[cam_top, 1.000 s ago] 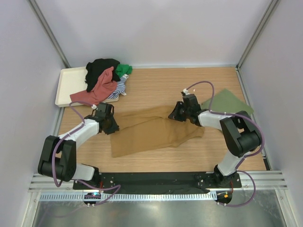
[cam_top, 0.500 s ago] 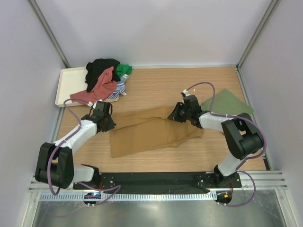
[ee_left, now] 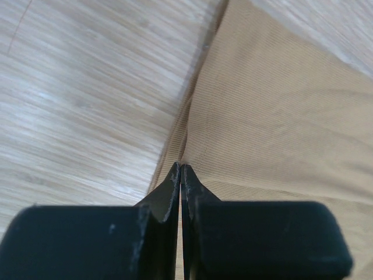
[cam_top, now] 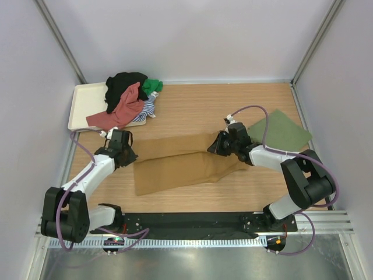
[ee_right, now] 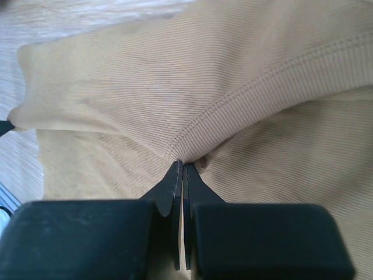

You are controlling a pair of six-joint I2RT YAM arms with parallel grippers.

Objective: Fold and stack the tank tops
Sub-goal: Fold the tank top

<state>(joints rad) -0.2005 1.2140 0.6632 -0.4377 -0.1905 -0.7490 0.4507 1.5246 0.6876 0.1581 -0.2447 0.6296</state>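
progress: early. olive green top (cam_top: 280,131) lies flat at the far right of the worktop (cam_top: 192,108) and looks folded; nothing is stacked on it.
in work: mustard top (cam_top: 180,166), mid-worktop, a long strip, fold looks unfinished.
left tool (ee_left: 181,170): pinched tight on the mustard top's left edge.
right tool (ee_right: 182,166): pinched tight on its stitched hem.
tray (cam_top: 81,108): back left, holds a heap of black top (cam_top: 125,84), red top (cam_top: 119,114), green top (cam_top: 152,86), striped top (cam_top: 147,111), spilling over its rim.
left: finish the mustard, stack it, then the heap.

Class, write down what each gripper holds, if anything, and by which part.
Both pinch the mustard brown tank top: left gripper at its left edge, right gripper on a stitched hem at its right end.
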